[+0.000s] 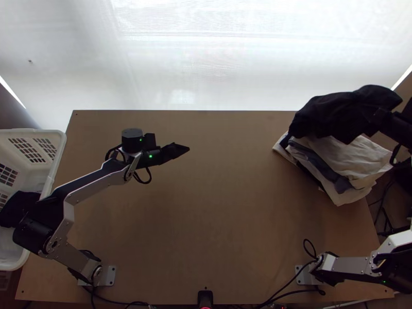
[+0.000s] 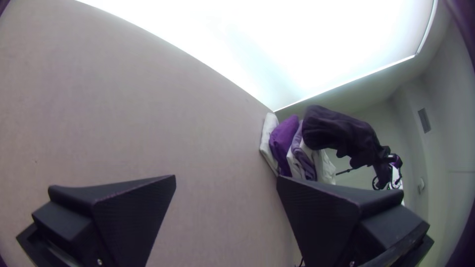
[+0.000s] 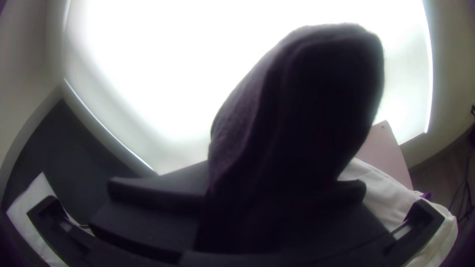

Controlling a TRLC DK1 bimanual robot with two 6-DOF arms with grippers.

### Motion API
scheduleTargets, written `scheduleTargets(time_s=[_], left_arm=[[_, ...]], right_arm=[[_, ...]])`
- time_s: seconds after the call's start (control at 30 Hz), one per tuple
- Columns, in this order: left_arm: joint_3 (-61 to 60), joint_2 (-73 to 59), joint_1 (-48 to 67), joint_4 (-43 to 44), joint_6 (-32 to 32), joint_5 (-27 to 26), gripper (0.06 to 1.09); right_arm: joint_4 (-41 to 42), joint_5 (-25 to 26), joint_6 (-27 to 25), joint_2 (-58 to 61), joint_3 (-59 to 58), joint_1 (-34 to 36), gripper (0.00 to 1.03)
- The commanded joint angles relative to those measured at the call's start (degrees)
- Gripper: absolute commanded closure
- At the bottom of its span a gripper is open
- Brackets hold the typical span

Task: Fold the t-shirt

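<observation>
- The dark t-shirt point(image 1: 335, 110) is at the table's point(image 1: 221, 206) far right corner, over a pile of folded clothes point(image 1: 350, 154). It looks layered and partly bunched, with a thick, rounded end in the right wrist view; how many folds it has, I cannot tell.
- The right gripper point(image 1: 392, 123) is closed on the t-shirt, with the cloth bulging out from between its fingers.
- Whether the underside of the t-shirt touches the pile, I cannot tell.
- The pile has white, cream and darker pieces, stacked with uneven edges.
- The left gripper point(image 1: 187, 149) is above the far left part of the table, well apart from the clothes. In the left wrist view its two black fingers point(image 2: 133, 212) stand wide apart with nothing between them.
- A white basket point(image 1: 51, 135) with slotted walls is beside the table's left edge, the left arm point(image 1: 92, 185) partly over it.
- A bright white sheet point(image 1: 206, 62) spans the area past the table's far edge.
</observation>
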State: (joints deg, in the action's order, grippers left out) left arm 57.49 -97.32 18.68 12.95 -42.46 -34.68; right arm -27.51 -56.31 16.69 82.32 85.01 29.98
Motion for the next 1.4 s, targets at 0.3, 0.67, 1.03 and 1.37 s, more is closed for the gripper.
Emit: scheduleTargets(time_s=[0.3,0.67,1.03,1.37], left_arm=[[1.57,1.43,-2.68,-2.84,-0.17,-1.45,0.1],[2.97,-0.24,-1.63,-2.05,-0.26,-1.71,0.1],[3.59,-0.33,-4.44,-1.96,-0.35,-3.56,0.1],[3.15,0.73,-6.02,-2.05,-0.52,-4.08,0.1]], right_arm=[[-1.32,2.35,-9.04,-1.46,-11.98,13.35,1.0],[-2.29,16.85,-18.09,-1.9,-17.95,15.99,0.98],[-3.17,25.64,-21.35,-9.02,-19.18,17.31,0.35],[2.81,39.62,-20.03,-14.91,-20.06,15.9,0.04]])
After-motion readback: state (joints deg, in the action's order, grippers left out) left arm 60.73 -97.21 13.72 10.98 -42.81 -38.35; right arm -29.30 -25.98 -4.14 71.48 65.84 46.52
